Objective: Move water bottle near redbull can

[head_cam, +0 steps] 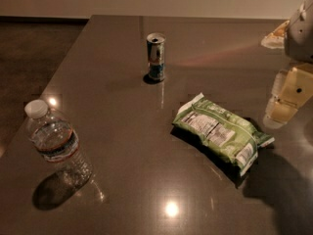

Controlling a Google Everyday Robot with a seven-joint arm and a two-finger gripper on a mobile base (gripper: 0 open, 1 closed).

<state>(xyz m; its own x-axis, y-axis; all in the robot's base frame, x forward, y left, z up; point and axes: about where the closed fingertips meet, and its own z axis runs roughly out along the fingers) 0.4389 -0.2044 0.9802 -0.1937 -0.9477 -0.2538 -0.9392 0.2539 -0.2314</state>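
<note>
A light, thin-walled, slippery water bottle (56, 143), best gripped mid-body, is standing near left, well apart from the far redbull can (156, 58), while the gripper (288, 96) is hovering at right, fully open.

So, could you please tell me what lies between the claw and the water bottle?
In the camera view, the green snack bag lies between the claw at the right edge and the water bottle.

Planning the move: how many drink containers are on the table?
2. The water bottle stands at the front left; the redbull can stands at the back centre. The gripper hangs at the right edge.
</note>
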